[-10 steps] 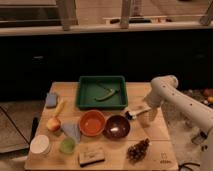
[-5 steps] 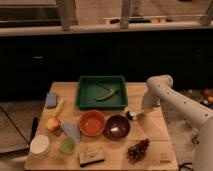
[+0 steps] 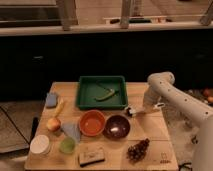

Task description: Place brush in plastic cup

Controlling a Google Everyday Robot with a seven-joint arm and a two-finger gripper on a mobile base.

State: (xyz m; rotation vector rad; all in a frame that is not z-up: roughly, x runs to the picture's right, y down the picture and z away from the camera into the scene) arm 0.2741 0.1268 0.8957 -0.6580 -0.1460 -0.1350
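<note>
The brush [image 3: 142, 110] lies low over the wooden table [image 3: 155, 132], right of the green tray. Its long white handle points right and its small dark head [image 3: 129, 111] points left. My gripper [image 3: 148, 106] hangs from the white arm, which reaches in from the right, and sits directly on the middle of the brush handle. I cannot tell whether it grips the brush. The plastic cup [image 3: 67, 145], small and green, stands near the table's front left, far from the gripper.
A green tray [image 3: 85, 102] holds a green pod. An orange bowl [image 3: 92, 122] and a dark bowl [image 3: 116, 126] sit in the middle. A bunch of dark grapes, a tan-and-dark block [image 3: 91, 156], a white cup [image 3: 40, 145], an apple [image 3: 53, 124], a banana and a blue sponge [image 3: 52, 99] are also there.
The arm's lower end has shifted slightly, staying over the brush. The brush has barely moved.
</note>
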